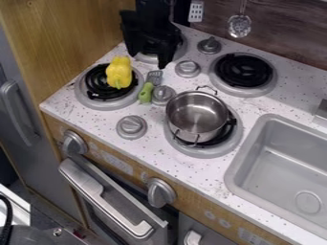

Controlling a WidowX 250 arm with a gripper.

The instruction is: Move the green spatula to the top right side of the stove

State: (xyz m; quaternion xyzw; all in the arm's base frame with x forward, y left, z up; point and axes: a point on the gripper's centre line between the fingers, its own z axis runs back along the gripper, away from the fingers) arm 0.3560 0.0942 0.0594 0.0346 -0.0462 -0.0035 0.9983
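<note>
Speckled countertop (pixel 150 146): green spatula (pixel 148 88) lying between near-left burner (pixel 105 104) and knob (pixel 163 94).
Judged light, stiff, possibly slippery; grasp at mid-handle, clear of knob. Gripper (pixel 147 61) by far-left burner (pixel 182 49), jaws spread, nothing pinched.

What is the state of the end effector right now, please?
End effector: open, its fingertips apart, holding nothing; the green spatula lies on the stove.

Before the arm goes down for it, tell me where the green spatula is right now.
In the camera view, the green spatula lies left of the metal pot, between the burner with the yellow pepper and a knob.
</note>
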